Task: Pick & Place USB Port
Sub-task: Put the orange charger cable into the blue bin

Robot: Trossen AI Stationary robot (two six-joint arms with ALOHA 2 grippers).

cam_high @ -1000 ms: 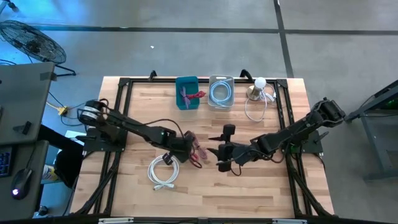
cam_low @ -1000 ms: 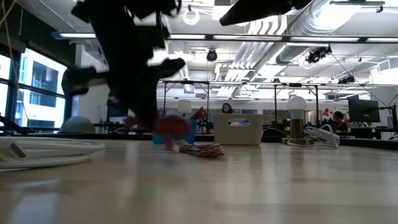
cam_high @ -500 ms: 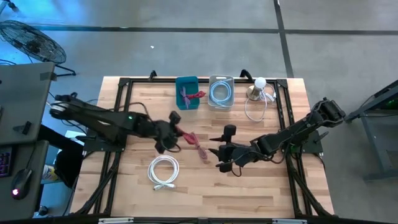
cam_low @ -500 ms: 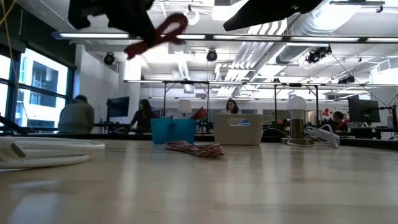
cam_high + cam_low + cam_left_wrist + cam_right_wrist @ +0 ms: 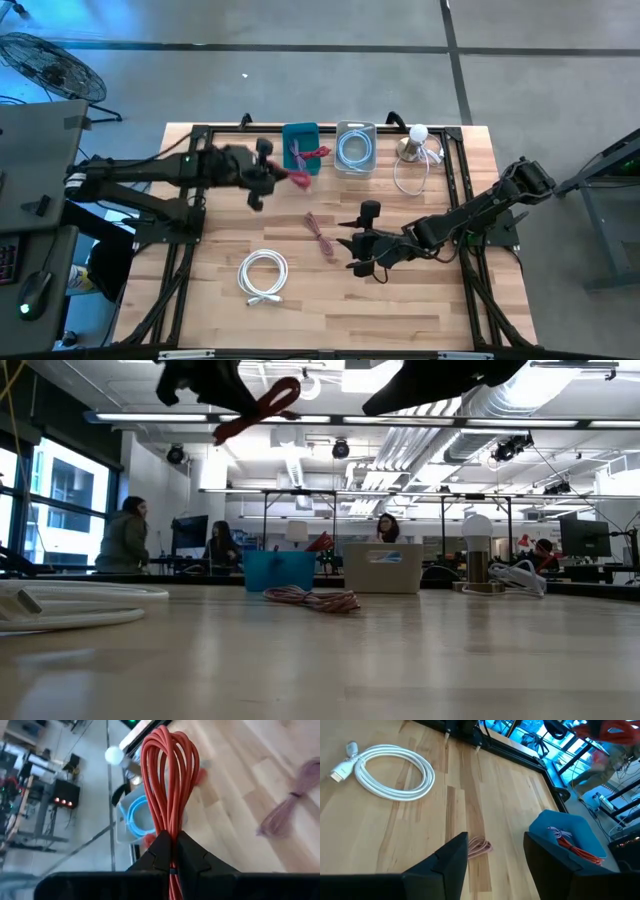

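Note:
My left gripper is shut on a bundle of red USB cable and hovers high, just left of the blue bin at the far edge. In the low view the red cable hangs in the air below the left gripper. The blue bin holds another red cable. A pink cable bundle lies flat at mid-table. My right gripper waits open, high over the table, right of the pink cable. My left gripper pinches the red cable bundle near one end between its two fingers. Several strands run side by side through the hold. The looped end sticks out beyond the fingertips toward the blue bin, and the whole bundle is lifted clear of the table.
A white cable coil lies near the table's near-left part. A clear bin with a blue cable stands right of the blue bin. A round lamp with a white cord sits at the far right. A black frame borders the table.
My left gripper rose from mid-table beside the pink cable and moved toward the far edge, up to the blue bin. The red cable bundle went with it, lifted clear of the table. The pink cable stayed where it lay.

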